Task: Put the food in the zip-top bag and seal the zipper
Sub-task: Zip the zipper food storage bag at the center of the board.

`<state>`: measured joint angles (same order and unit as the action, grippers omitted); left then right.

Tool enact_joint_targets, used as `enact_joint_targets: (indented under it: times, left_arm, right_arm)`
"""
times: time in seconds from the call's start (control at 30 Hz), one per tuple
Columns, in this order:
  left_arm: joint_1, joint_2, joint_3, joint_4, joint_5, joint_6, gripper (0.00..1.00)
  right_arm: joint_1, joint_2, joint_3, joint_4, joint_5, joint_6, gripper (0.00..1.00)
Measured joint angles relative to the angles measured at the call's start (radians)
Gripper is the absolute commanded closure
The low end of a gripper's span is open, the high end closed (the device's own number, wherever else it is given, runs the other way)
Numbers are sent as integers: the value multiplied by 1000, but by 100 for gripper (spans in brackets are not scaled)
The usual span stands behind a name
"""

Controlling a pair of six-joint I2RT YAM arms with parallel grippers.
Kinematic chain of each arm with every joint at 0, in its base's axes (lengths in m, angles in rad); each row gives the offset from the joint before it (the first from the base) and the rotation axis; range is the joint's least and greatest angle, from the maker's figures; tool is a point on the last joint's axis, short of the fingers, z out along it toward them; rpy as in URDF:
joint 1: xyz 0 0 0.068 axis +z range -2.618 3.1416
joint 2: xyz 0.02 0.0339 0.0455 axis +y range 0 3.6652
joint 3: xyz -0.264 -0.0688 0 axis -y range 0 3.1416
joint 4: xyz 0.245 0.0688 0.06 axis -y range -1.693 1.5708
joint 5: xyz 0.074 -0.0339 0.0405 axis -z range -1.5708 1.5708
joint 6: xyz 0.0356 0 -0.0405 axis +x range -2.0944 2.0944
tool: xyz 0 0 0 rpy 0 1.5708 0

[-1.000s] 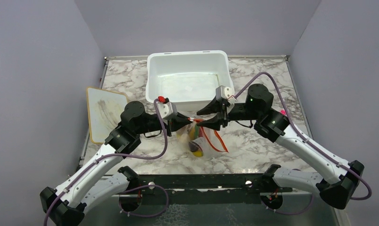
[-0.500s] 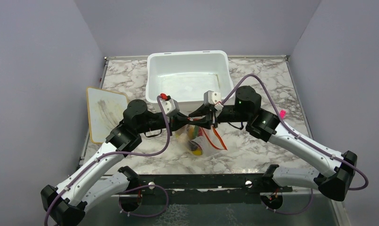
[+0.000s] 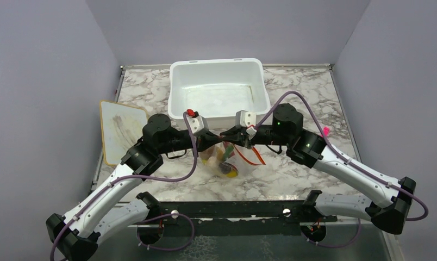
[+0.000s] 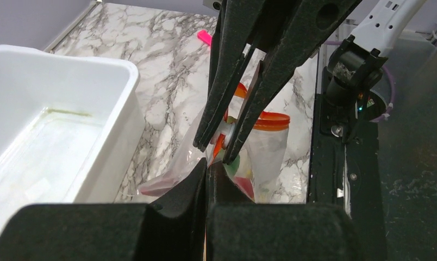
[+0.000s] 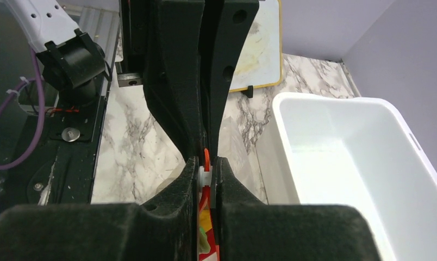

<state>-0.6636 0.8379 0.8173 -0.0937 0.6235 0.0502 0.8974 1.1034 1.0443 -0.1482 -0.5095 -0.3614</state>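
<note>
Top view: the left gripper (image 3: pixel 213 141) and right gripper (image 3: pixel 228 135) meet tip to tip just in front of the white tub (image 3: pixel 175 81), holding the zip-top bag (image 3: pixel 239 163) by its mouth. A yellow banana (image 3: pixel 231 173) lies inside with other toy food.
Left wrist: the left gripper's fingers (image 4: pixel 197 179) are pressed together on the bag's edge.
Right wrist: the right gripper's fingers (image 5: pixel 189 174) pinch the orange zipper (image 5: pixel 206 157).

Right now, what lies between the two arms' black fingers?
The orange-red zipper strip of the clear crinkly plastic bag; the right wrist view shows it.
</note>
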Motion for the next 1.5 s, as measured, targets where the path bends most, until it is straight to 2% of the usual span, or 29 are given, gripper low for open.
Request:
enact_joint_targets:
  times: [0.23, 0.8, 0.83, 0.87, 1.03, 1.1, 1.2, 1.37, 1.5]
  left_arm:
    - [-12, 0, 31, -50, 21, 77, 100]
    - [-13, -14, 57, -132, 32, 145, 100]
    - [-13, -19, 57, -134, 28, 143, 98]
    - [-13, -24, 57, -134, 23, 143, 90]
    - [-5, -69, 57, -128, 14, 143, 41]
    - [-2, -94, 57, -120, 21, 144, 31]
    - [-2, -106, 57, -117, 60, 160, 28]
    - [-2, -89, 58, -117, 127, 180, 27]
    - [-2, -74, 58, -126, 132, 206, 35]
  right_arm:
    - [0, -38, 0, -64, 3, 24, 99]
    - [0, -81, 8, -219, 46, -8, 99]
    - [1, -82, 8, -221, 46, -12, 99]
    - [1, -83, 8, -222, 46, -15, 99]
    - [0, -97, 8, -250, 30, -18, 99]
    - [-3, -98, 8, -249, 13, -18, 99]
    - [-3, -87, 14, -249, -19, -18, 99]
    - [-3, -45, 36, -239, -68, -18, 99]
    - [-3, -36, 36, -225, -106, -17, 99]
